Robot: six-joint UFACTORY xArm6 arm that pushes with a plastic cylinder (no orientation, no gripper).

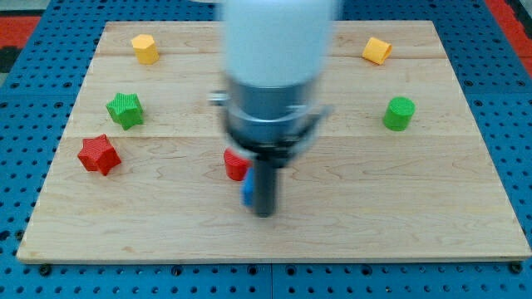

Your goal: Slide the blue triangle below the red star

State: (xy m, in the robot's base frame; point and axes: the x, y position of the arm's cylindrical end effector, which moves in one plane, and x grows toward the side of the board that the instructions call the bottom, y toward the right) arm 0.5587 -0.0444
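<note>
My arm comes in from the view's top as a blurred white and grey column, and it hides the middle of the wooden board. I have no gripping hand to spread or press together; I end in a straight dark rod, and my tip rests on the board a little toward 6 o'clock from the centre.

Just at 9 o'clock of the rod a thin strip of blue shows, touching or nearly touching it. This is the blue block; most of it is behind the rod, so I cannot make out its shape. Directly at 12 o'clock of that strip sits a red block, also half hidden by my arm, its shape unclear.

The red star lies well apart from my tip, out at 9 o'clock near the board's left edge. The green star is near it, at about 1 o'clock. A yellow block sits at the top left of the board, another yellow block at the top right, and a green cylinder lies at 5 o'clock of that one. The board rests on a blue pegboard surface.
</note>
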